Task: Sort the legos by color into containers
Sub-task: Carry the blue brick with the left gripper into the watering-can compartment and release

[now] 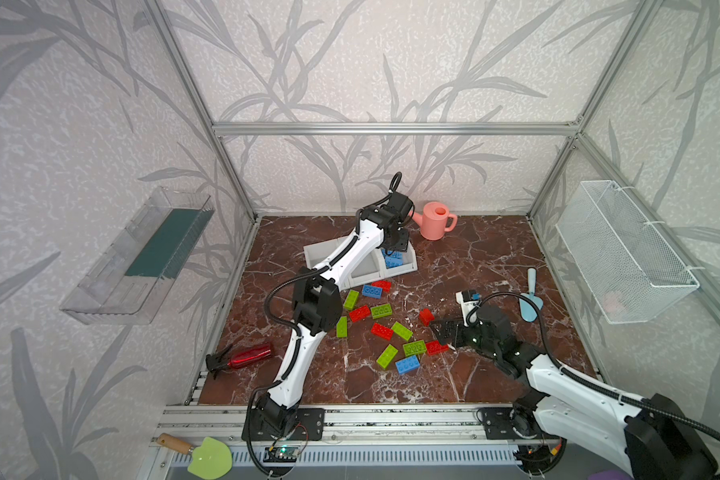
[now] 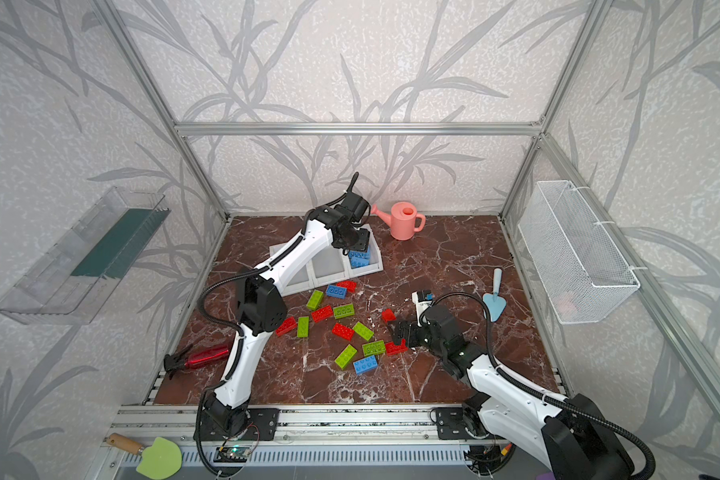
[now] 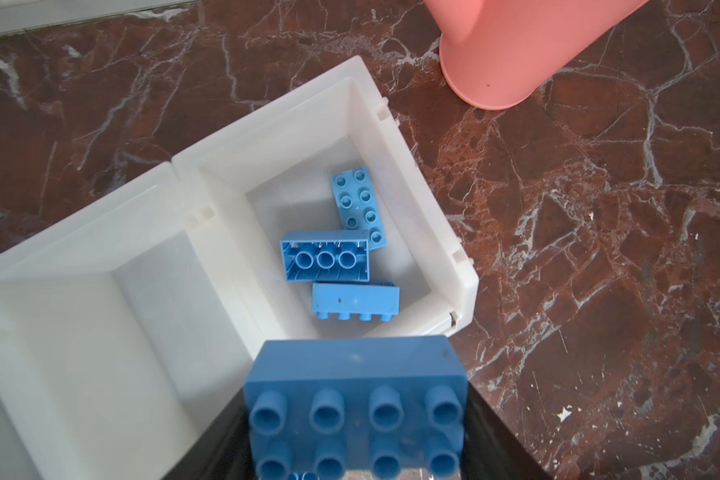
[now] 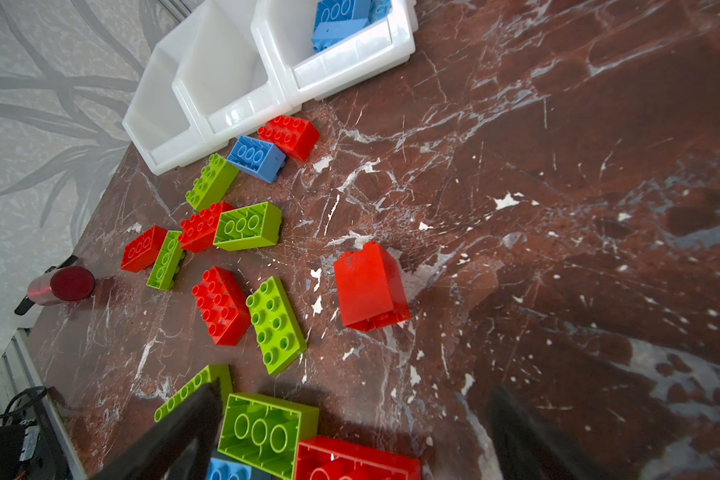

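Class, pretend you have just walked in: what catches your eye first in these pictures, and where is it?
Red, blue and lime green studded plastic bricks lie scattered across the middle of the red marble tabletop. Behind them, the left pincer holds a blue studded brick above the end white plastic bin, where three blue bricks lie.

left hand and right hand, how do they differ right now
The left hand grips a blue brick; the right hand is open and empty. The left hand is over the end bin, which holds three blue bricks; the right hand is by a green brick and a red brick loose on the table. Both have black fingers.
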Controlling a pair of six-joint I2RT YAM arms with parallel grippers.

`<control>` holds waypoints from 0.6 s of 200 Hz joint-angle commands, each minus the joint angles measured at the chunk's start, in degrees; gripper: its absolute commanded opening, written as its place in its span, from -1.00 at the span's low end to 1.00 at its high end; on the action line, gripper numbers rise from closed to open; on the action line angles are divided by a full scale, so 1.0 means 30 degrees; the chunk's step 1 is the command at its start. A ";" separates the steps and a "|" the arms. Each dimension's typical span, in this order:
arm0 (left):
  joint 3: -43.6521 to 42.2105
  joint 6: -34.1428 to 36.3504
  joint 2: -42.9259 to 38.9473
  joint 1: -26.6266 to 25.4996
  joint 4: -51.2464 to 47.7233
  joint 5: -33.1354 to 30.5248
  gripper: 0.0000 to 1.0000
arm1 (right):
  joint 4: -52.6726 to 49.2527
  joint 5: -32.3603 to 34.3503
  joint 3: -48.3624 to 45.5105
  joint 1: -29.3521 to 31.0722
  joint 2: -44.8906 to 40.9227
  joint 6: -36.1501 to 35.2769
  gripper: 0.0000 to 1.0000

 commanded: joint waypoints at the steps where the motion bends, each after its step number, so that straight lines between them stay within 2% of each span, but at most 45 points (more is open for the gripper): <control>1: 0.1827 0.0487 0.1115 0.0283 -0.1492 0.0662 0.09 | 0.0616 -0.0249 -0.0195 0.0040 0.0011 0.0182 1.00; 42: 0.2091 0.0650 0.1628 0.0519 -0.0723 0.1230 0.11 | 0.0543 -0.0102 -0.0180 0.0045 0.0050 0.0067 1.00; 72: 0.2066 0.0767 0.1447 0.0575 -0.0707 0.1203 0.59 | -0.0455 0.0565 0.0099 0.0031 0.0066 0.0163 1.00; 100: 0.2080 0.0825 0.0968 0.0574 -0.1078 0.1218 0.80 | -0.2832 0.1330 0.1223 0.0116 0.0325 0.0094 1.00; 120: 0.1464 0.0778 0.0093 0.0564 -0.1139 0.1279 0.84 | -0.4111 0.2030 0.1929 0.0629 0.0006 -0.0066 1.00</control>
